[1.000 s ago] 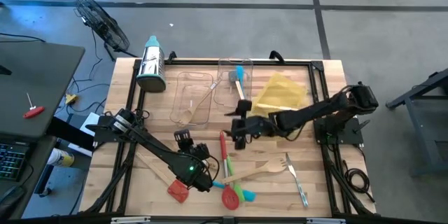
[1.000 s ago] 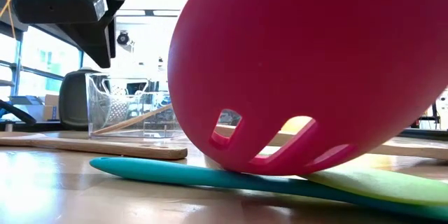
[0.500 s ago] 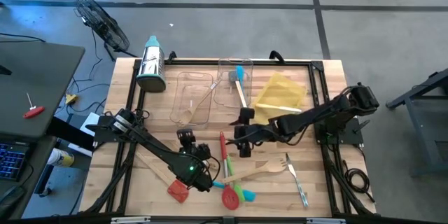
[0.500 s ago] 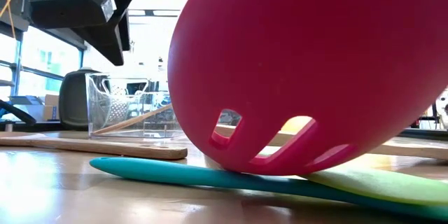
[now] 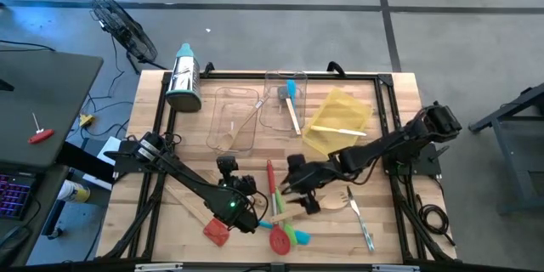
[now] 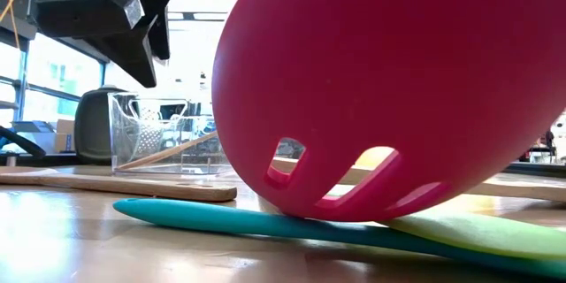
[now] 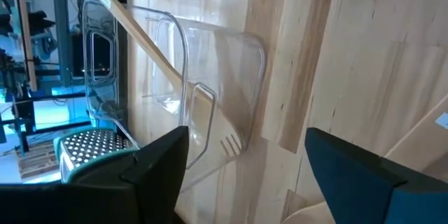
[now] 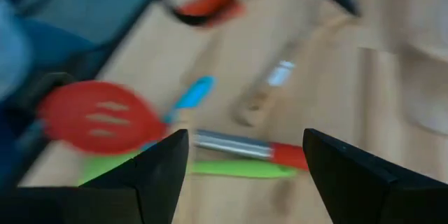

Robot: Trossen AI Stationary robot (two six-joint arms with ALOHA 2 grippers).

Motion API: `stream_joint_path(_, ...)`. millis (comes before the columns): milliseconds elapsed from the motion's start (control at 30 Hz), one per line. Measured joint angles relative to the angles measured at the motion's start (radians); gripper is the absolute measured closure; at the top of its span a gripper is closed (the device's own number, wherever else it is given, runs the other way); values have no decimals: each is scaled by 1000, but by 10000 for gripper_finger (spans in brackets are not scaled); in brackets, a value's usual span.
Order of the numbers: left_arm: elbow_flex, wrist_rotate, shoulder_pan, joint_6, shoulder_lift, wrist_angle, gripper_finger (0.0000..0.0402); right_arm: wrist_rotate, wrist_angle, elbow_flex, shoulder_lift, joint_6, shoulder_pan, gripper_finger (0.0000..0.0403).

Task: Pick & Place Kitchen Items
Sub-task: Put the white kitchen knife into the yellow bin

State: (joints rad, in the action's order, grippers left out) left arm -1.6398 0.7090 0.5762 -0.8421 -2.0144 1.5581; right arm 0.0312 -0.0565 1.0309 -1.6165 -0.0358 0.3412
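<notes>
Grater (image 5: 184, 77) left of trays (image 5: 235, 119); utensils (image 5: 285, 221) at table (image 5: 387, 229) front.

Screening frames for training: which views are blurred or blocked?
Right wrist view: motion-blurred, red slotted spoon and utensils smeared. Low view: the spoon head sits against the lens, filling most of the frame; windows behind glare white. High and left wrist views: sharp, clear tray readable.

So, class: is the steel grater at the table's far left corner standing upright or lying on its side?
Lying on its side. From above, the grater shows its full length flat on the table, teal top pointing away from the arms.
</notes>
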Motion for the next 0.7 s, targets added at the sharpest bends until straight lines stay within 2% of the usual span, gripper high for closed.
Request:
stream_joint_path(133, 0, 1, 0, 6, 0, -11, 119, 104, 27, 0, 0, -31, 30, 128)
stream_joint_path(400, 0, 64, 0, 48, 0, -51, 119, 102, -86, 0, 0, -245, 86, 128)
stream_joint_path(533, 0, 69, 0, 91, 0, -92, 119, 129, -149, 0, 0, -436, 123, 128)
stream_joint_path(700, 0, 70, 0, 173, 0, -180, 119, 224, -238, 0, 0, -719, 182, 128)
